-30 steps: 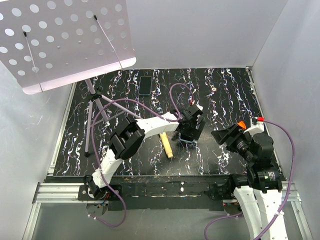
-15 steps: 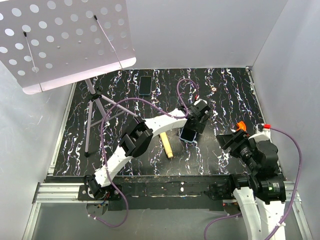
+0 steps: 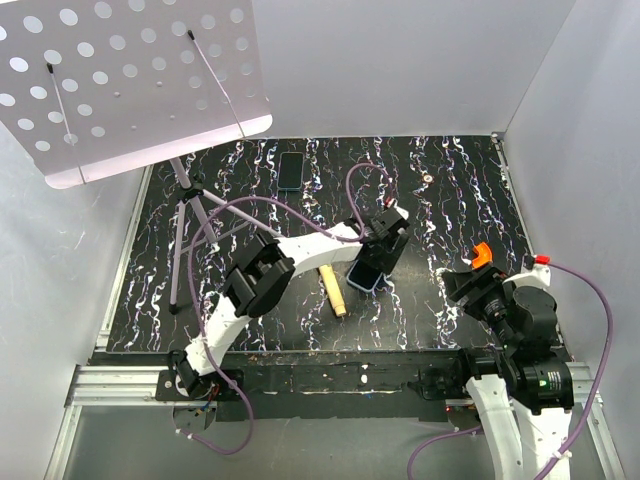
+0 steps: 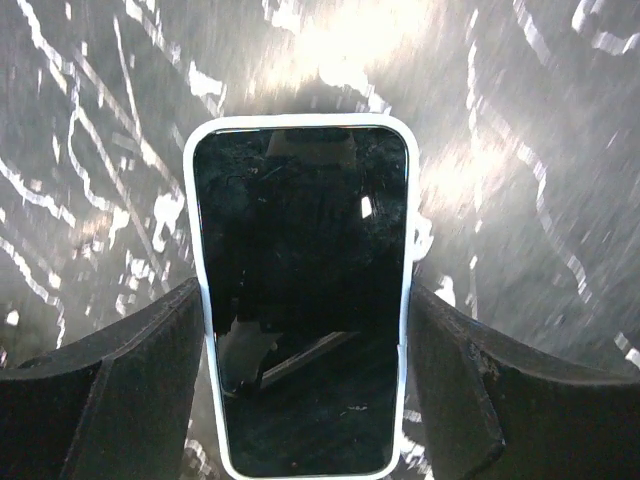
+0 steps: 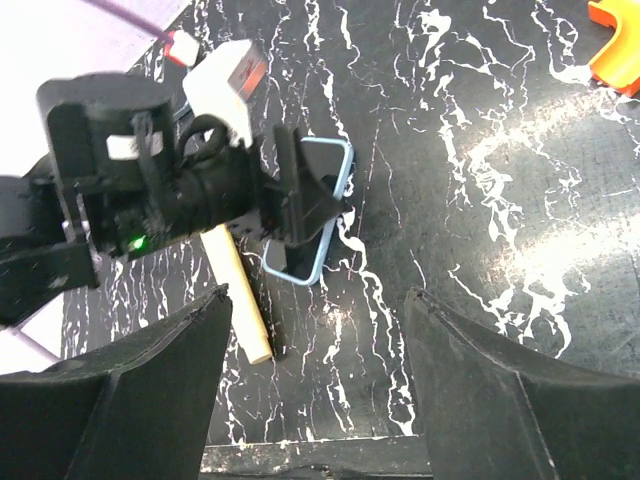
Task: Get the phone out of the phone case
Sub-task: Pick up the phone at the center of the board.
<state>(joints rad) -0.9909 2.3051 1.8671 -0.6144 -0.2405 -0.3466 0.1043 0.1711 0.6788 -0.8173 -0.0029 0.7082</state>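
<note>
So on the bench [image 3: 450,200] the left arm is stretched out to the middle, and its tool [image 4: 300,300] sits over the phone case [image 4: 300,121], jaws pressed to its two long edges, looks clamped on. The right tool [image 5: 318,300] hangs spread wide with nothing in it, off by the near right side. The phone [image 4: 300,250] sits fully in the case, screen up. I'd call this the hold-it-steady step; next the right tool needs to come over and peel a case corner off.
</note>
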